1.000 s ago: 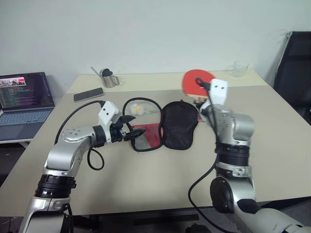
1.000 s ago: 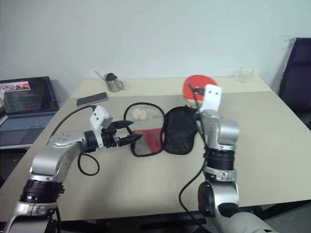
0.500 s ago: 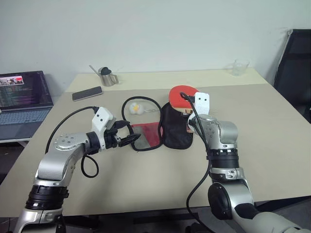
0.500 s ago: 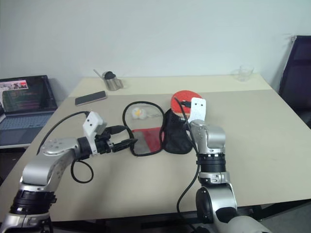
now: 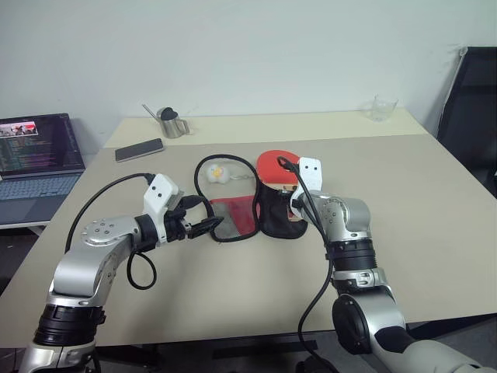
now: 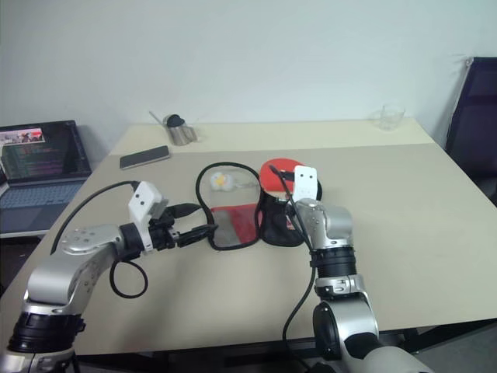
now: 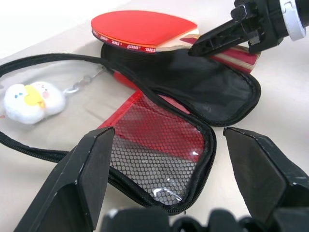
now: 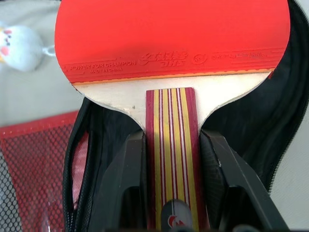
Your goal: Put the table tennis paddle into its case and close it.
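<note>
The table tennis paddle [image 8: 174,34] has a red face and a striped wooden handle. My right gripper [image 8: 173,140] is shut on that handle. It holds the blade [image 5: 273,165] low over the far end of the case's black half [image 5: 276,217]. The case lies unzipped and spread flat on the table. Its red mesh half [image 7: 159,150] is nearest my left gripper [image 5: 208,225], which stands open at that half's left rim with nothing between its fingers. The white charm [image 5: 217,172] lies inside the loop of the zip rim.
A laptop [image 5: 39,155] stands off the table's left side. A phone [image 5: 140,150] and a metal cup [image 5: 172,123] sit at the back left. A glass [image 5: 382,109] is at the back right, with a black chair [image 5: 470,101] beyond it.
My right gripper has carried the paddle down and to the left, from beyond the case's right end to over its black half. The left gripper stays open by the mesh half.
</note>
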`<action>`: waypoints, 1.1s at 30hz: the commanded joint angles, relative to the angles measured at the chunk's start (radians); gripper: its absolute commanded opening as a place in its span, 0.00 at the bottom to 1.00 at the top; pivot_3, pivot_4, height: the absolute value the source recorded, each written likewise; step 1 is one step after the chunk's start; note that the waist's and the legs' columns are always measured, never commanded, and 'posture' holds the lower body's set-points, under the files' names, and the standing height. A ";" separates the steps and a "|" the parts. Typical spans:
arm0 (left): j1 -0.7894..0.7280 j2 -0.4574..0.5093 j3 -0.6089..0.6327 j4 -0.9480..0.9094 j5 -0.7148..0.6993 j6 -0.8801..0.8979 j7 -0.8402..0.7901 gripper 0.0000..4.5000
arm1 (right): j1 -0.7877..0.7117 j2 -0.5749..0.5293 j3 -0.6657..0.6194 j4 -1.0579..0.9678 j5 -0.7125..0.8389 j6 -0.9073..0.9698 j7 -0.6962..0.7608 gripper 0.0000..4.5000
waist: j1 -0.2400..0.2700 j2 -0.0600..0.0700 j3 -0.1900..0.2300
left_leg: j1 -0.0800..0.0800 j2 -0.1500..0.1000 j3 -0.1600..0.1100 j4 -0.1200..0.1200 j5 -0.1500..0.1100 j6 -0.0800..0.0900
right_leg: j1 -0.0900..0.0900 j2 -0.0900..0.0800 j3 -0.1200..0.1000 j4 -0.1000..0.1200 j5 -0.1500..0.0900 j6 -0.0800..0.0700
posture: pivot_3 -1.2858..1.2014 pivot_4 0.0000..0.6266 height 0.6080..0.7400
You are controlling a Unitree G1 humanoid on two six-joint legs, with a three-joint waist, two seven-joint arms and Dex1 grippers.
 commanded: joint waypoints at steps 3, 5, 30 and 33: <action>0.011 0.024 0.034 -0.061 -0.016 0.010 0.013 0.88 | 0.071 0.137 0.041 -0.041 0.034 -0.022 -0.011 0.25 | 0.000 0.000 0.000 | 0.000 0.000 0.000 0.000 0.000 0.000 | 0.000 0.000 0.000 0.000 0.000 0.000 | 0.52 0.24 1.00; 0.012 0.025 0.034 -0.064 -0.018 0.013 0.015 0.88 | 0.081 0.135 0.043 -0.044 0.034 -0.027 -0.027 0.25 | 0.000 0.000 0.000 | 0.000 0.000 0.000 0.000 0.000 0.000 | 0.000 0.000 0.000 0.000 0.000 0.000 | 0.52 0.24 1.00; 0.002 0.037 0.025 -0.072 -0.026 0.029 0.016 0.88 | 0.104 0.154 -0.001 0.002 0.136 -0.028 -0.134 0.25 | 0.000 0.000 0.000 | 0.000 0.000 0.000 0.000 0.000 0.000 | 0.000 0.000 0.000 0.000 0.000 0.000 | 0.52 0.24 1.00; 0.001 0.036 0.024 -0.071 -0.026 0.031 0.017 0.88 | 0.096 0.153 -0.005 0.021 0.153 -0.039 -0.142 0.25 | 0.000 0.000 0.000 | 0.000 0.000 0.000 0.000 0.000 0.000 | 0.000 0.000 0.000 0.001 0.000 0.000 | 0.52 0.24 1.00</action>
